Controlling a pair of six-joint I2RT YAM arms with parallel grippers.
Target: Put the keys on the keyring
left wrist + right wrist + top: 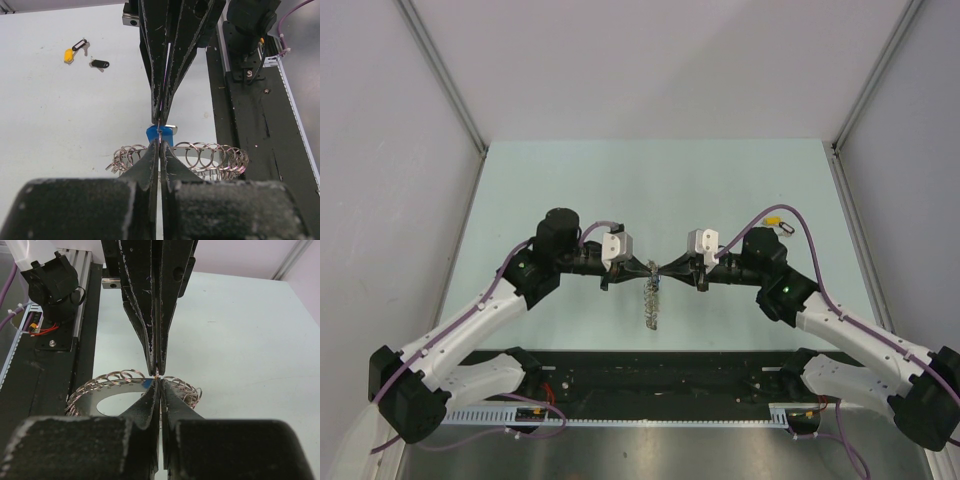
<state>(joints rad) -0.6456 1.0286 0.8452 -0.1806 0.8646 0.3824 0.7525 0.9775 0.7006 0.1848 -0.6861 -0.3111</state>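
My two grippers meet tip to tip over the middle of the table, the left gripper (648, 268) and the right gripper (662, 268) both shut. The keyring (651, 297), a silver band edged with small wire loops, hangs edge-on just under the tips. In the left wrist view my left gripper (159, 143) pinches a thin wire loop at the keyring's (205, 156) top edge. A blue-tagged key (161, 134) hangs right under the right gripper's tips. The right wrist view shows the right gripper (159, 380) closed at that same spot above the keyring (107, 396). Loose keys (777, 220) lie far right.
A yellow-tagged key (68, 55) and two black-tagged keys (100, 64) lie together on the pale table (650, 190). The black base rail (650, 375) runs along the near edge in front of the keyring. Grey side walls (440, 80) enclose the table.
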